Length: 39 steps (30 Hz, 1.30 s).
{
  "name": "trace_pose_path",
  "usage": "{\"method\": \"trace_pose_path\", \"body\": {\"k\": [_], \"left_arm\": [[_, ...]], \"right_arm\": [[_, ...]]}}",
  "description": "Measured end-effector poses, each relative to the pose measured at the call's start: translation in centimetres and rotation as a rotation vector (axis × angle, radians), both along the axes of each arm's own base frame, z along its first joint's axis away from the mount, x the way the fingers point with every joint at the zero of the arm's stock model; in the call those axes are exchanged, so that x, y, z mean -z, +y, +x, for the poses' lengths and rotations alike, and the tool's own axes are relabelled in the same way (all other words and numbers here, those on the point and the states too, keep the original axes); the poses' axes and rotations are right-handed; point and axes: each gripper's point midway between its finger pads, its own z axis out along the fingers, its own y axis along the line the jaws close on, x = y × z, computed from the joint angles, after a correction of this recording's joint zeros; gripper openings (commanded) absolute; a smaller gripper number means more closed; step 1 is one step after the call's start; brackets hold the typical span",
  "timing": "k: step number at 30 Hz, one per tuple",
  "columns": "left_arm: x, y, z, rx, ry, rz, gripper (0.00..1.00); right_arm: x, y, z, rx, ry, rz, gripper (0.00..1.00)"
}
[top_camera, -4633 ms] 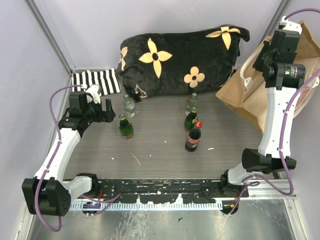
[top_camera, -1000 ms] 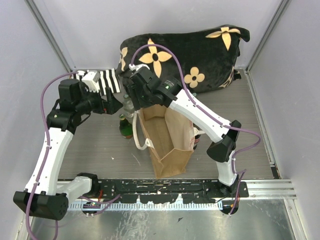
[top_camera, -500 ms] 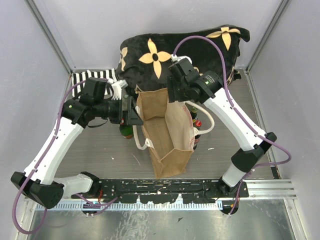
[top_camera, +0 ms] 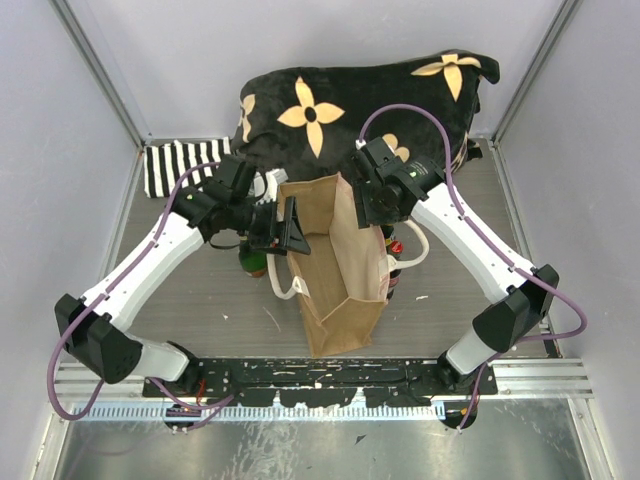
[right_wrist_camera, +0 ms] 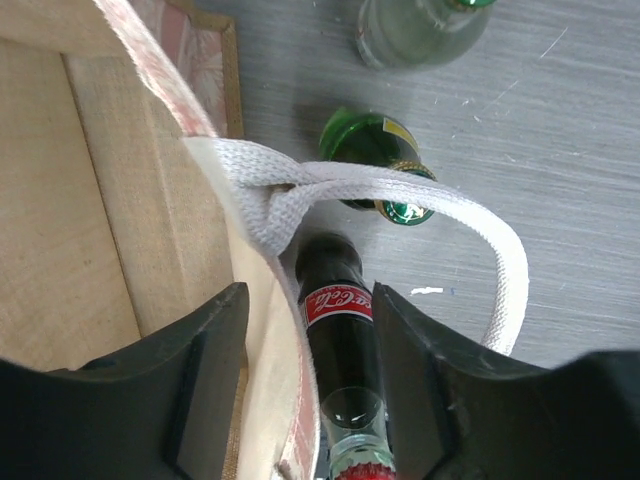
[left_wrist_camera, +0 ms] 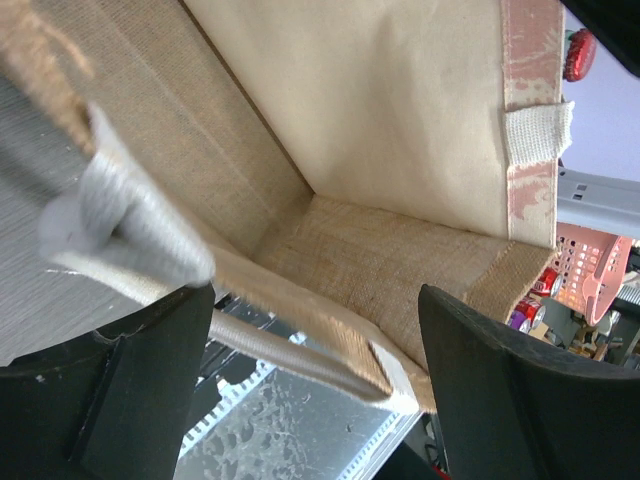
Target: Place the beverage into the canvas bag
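Note:
The tan canvas bag (top_camera: 340, 285) stands open-mouthed mid-table, its inside filling the left wrist view (left_wrist_camera: 380, 110). My left gripper (top_camera: 290, 232) is open and straddles the bag's left rim, with the cream handle (left_wrist_camera: 130, 220) by one finger and the rim crossing the gap (left_wrist_camera: 315, 300). My right gripper (top_camera: 372, 210) is open at the right rim. One of its fingers is inside the bag and the other is outside it, so only the wall lies in the gap, with a dark cola bottle (right_wrist_camera: 340, 320) beyond. The cola's red cap (top_camera: 397, 247) shows beside the bag.
A green bottle (right_wrist_camera: 385, 165) and a clear bottle (right_wrist_camera: 415, 30) stand behind the cola. Another green bottle (top_camera: 252, 262) stands left of the bag under my left arm. A black flowered cushion (top_camera: 350, 100) and a striped cloth (top_camera: 180, 165) lie at the back.
My left gripper has moved right onto the bag's left rim. The right gripper has dropped lower at the right rim, over the cola. The left jaws have narrowed and the right jaws have opened. The bag stays put.

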Motion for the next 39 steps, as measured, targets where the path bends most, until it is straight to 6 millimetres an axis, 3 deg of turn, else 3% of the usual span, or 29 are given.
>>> {"method": "trace_pose_path", "body": {"k": [4,7,12,18,27,39], "left_arm": [[0.3,-0.6,0.4,0.0,-0.002,0.0,0.59],[0.4,-0.7,0.6,-0.005,-0.003,0.0,0.39],[0.4,-0.8,0.8,-0.004,-0.013,0.0,0.02],[-0.4,-0.9,1.1,0.003,-0.028,0.005,0.0],[-5.6,-1.5,2.1,0.035,-0.158,-0.058,0.0],[-7.0,-2.8,2.8,0.057,-0.164,-0.102,0.0]], "right_arm": [[1.3,-0.1,-0.4,-0.016,0.043,0.003,0.22],[1.6,0.1,-0.6,-0.028,0.059,0.022,0.04],[1.5,0.5,-0.6,-0.042,0.061,0.046,0.01],[0.7,0.6,-0.7,-0.046,0.054,0.058,0.01],[-4.6,0.7,-0.2,-0.045,-0.056,0.12,0.01],[-7.2,-0.9,-0.8,-0.014,-0.107,0.099,0.01]]}}
